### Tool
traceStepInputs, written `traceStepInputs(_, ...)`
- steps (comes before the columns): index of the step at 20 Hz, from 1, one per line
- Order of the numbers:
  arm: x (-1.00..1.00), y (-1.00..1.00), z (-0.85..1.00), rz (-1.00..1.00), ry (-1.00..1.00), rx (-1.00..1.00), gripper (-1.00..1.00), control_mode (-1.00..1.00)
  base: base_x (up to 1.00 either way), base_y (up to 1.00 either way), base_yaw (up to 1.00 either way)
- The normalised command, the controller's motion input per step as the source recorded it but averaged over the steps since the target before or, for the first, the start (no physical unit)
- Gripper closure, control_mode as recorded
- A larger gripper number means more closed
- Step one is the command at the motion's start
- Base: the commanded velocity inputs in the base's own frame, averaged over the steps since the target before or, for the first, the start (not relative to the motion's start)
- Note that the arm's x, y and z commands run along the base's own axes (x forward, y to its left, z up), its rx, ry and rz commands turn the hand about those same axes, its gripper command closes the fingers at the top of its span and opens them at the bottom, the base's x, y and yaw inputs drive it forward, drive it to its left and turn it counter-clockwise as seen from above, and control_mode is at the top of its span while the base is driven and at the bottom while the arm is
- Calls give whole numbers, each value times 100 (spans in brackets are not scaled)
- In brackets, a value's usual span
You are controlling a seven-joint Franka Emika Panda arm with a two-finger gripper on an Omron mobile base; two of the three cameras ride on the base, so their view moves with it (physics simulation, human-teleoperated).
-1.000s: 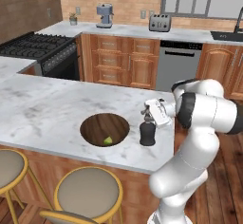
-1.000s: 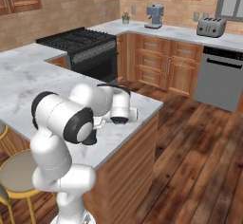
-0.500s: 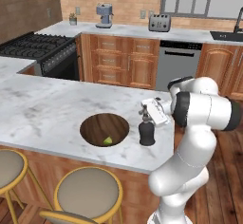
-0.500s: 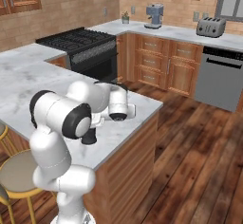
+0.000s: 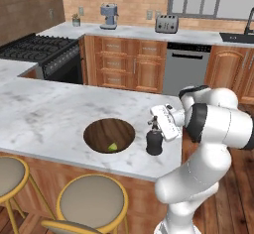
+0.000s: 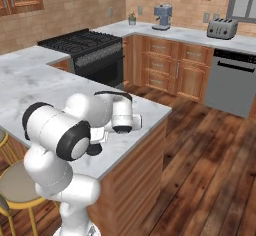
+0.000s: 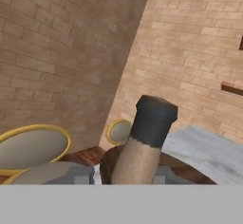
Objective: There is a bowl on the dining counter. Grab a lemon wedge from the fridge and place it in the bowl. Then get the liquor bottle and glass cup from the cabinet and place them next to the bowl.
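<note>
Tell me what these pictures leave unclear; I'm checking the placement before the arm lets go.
- Liquor bottle: in the right base view the robot's own arm hides most of it.
- Gripper: its finger tips at the bottle neck are too small in the left base view to judge contact; the hand view's bottom edge cuts them off.
- Lemon wedge in the bowl: too small to show its shape.

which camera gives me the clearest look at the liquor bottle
The left base view: the whole liquor bottle stands on the dining counter beside the bowl. The hand view shows its neck and stopper close up; in the right base view the arm hides most of it.
</note>
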Motion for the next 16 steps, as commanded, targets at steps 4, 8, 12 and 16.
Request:
traceStepInputs(4,2,0,-4,0,0,0,-100,-100,0,0,0)
traceStepInputs(8,-24,0,-7,0,-4,1,-100,-100,0,0,0)
traceStepInputs(12,-60,0,-6,0,-23,0,-100,-100,0,0,0)
traceStepInputs(16,-27,-5,11,0,-6,4,-100,-100,0,0,0)
